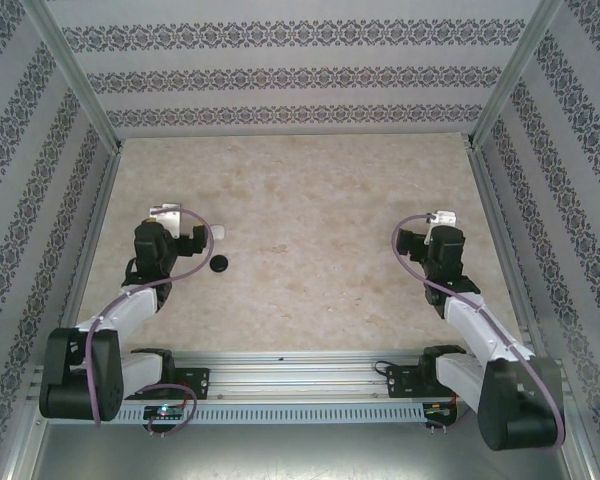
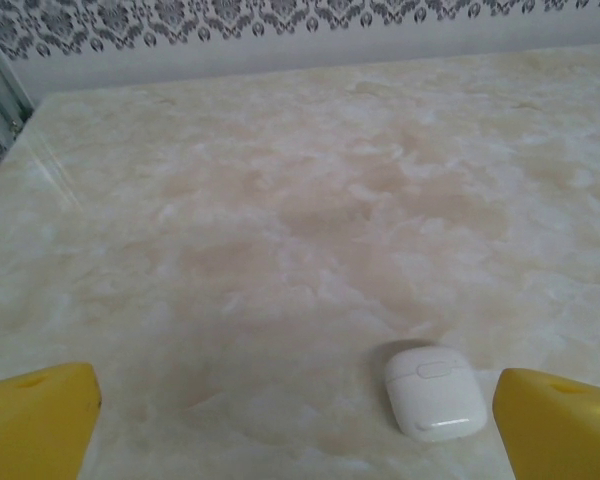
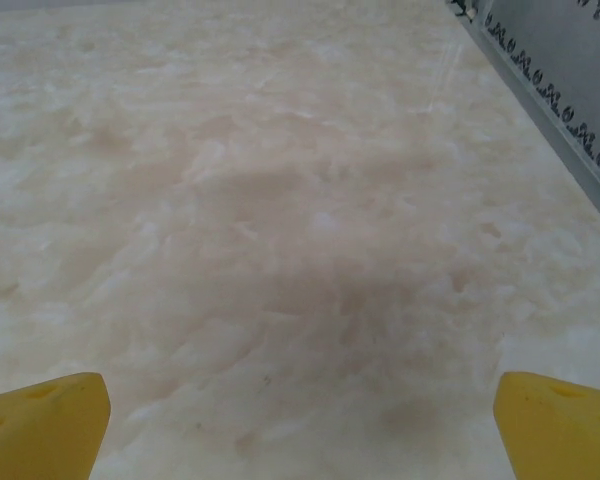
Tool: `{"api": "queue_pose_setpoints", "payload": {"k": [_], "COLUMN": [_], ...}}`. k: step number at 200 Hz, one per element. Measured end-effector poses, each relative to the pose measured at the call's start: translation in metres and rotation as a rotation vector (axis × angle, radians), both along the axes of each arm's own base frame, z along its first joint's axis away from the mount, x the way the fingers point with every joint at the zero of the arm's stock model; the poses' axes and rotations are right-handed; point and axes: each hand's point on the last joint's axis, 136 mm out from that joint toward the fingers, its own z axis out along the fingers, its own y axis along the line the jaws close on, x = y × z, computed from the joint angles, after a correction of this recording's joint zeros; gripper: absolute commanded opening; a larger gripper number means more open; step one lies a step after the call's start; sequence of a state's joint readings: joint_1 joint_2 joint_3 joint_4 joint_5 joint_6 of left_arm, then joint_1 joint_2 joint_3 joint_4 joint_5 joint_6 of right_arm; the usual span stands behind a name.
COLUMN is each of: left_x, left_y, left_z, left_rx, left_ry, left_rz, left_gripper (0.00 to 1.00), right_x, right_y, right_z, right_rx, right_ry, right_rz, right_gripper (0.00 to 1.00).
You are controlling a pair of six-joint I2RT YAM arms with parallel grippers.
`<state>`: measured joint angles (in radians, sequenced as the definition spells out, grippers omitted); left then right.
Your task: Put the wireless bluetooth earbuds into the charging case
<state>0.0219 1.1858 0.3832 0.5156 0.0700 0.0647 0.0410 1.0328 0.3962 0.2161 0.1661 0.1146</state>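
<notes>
Left tool [image 2: 295,405]: spread wide, with its yellow fingers [image 2: 40,415] at the two lower corners of the left wrist view. It pinched nothing and sat well above the desk [image 1: 320,200].

Right tool [image 3: 300,410]: also spread wide and pinching nothing. Bare marbled desk lay between its yellow fingers [image 3: 45,420]. In the top view it stood at right of centre, well apart from the task's things.

Charging case [image 2: 433,392]: a white, rounded case lying flat on the desk at lower right of the left wrist view. It lay near the finger on that side and apart from it. In the top view it was a small pale speck [image 1: 223,231] just right of the left tool, left of frame centre. Its lid appeared shut, with the seam closed.

Wireless bluetooth earbuds: with the lid down, it could not be told whether they sat inside the case.

Black round disc [image 1: 220,265]: lay on the desk just below the case in the top view, near it but apart. It was larger than an earbud.

Done, as judged: the case was closed and set down free of both tools, which fitted a late or finished stage.

Left, as judged: only to confirm that both earbuds were seated. If they were not, the lid had to be reopened.
</notes>
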Motion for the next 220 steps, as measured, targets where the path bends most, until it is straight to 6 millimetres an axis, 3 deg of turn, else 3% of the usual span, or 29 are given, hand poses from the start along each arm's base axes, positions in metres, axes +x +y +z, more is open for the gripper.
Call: {"api": "queue_pose_setpoints", "payload": {"k": [27,104,142,163,205,220], "left_x": [-0.001,0.005,0.005,0.008,0.015,0.022], "left_y": [0.000,-0.002,-0.004,-0.007,-0.009,-0.007], "left_z": [-0.017,0.003,-0.032,-0.049,-0.071,-0.065], "left_rx": [0.000,-0.028,-0.052,-0.059,-0.064,-0.062], "left_ry": [0.008,-0.087,-0.038,0.005,0.034,0.028], "left_rz": [0.000,-0.002,-0.006,-0.023,-0.032,-0.024], "left_gripper": [1.00,1.00,1.00,1.00,1.00,1.00], "right_x": [0.016,0.045,0.055,0.057,0.058,0.058], "right_y": [0.005,0.015,0.007,0.007,0.009,0.010], "right_z": [-0.005,-0.029,-0.043,-0.038,-0.034,-0.034], "right_rx": [0.005,0.003,-0.005,-0.002,0.001,-0.002], "right_ry": [-0.028,-0.062,-0.094,-0.115,-0.133,-0.132], "right_rz": [0.028,0.101,0.085,0.090,0.104,0.107], "right_gripper": [0.98,0.98,0.98,0.98,0.98,0.98]}}
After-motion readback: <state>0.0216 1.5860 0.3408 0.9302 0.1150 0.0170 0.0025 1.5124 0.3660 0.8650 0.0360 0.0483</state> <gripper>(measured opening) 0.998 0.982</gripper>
